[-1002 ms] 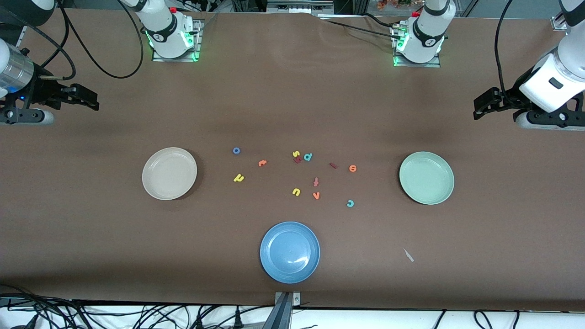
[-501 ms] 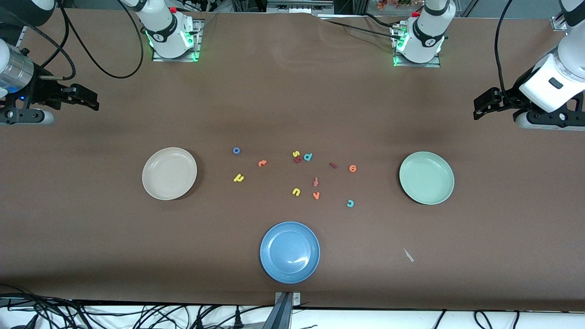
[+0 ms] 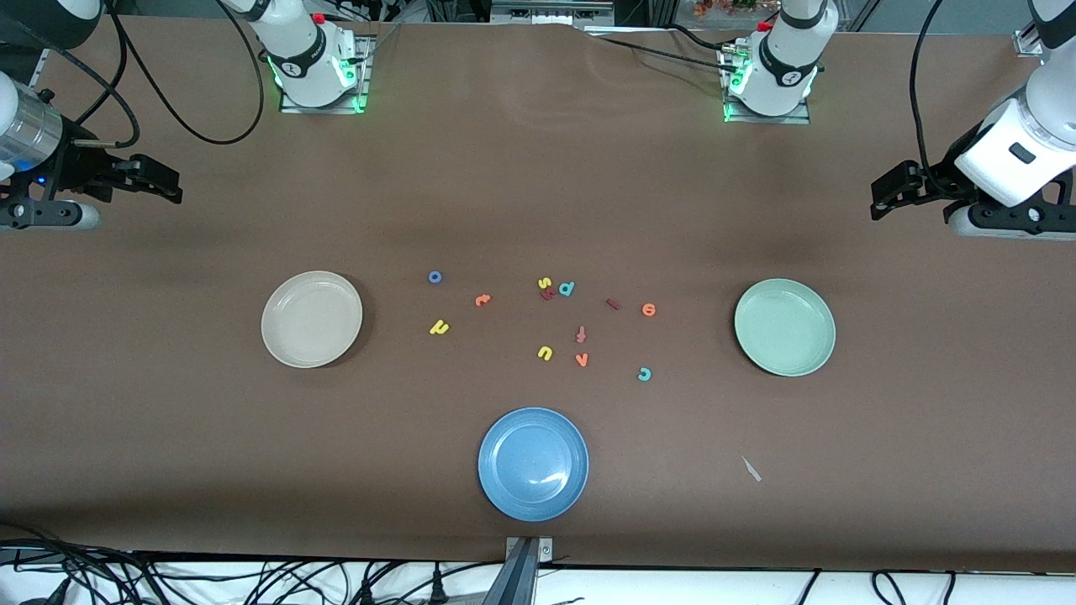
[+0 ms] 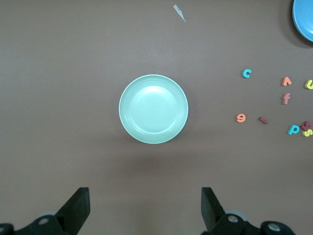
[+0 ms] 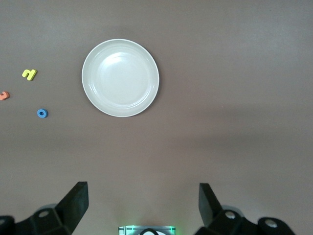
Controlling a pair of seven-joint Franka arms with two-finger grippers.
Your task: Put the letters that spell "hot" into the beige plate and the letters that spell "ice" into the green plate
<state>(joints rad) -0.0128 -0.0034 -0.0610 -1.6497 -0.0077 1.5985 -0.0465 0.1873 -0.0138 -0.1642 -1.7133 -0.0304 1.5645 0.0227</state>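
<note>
The beige plate (image 3: 311,319) (image 5: 120,77) lies empty toward the right arm's end, the green plate (image 3: 784,327) (image 4: 153,108) empty toward the left arm's end. Between them lie the blue o (image 3: 435,276), orange t (image 3: 482,299), yellow h (image 3: 439,327), dark red i (image 3: 613,304), orange e (image 3: 648,309) and teal c (image 3: 644,374). My right gripper (image 3: 172,186) (image 5: 143,203) hangs open and empty above the table's right-arm end. My left gripper (image 3: 878,200) (image 4: 145,205) hangs open and empty above the left-arm end. Both arms wait.
A blue plate (image 3: 533,464) lies nearest the front camera. Other letters sit among the task's: yellow u (image 3: 545,353), orange v (image 3: 581,360), pinkish f (image 3: 580,334), teal d (image 3: 567,288), yellow s (image 3: 544,283). A small pale scrap (image 3: 751,469) lies near the front edge.
</note>
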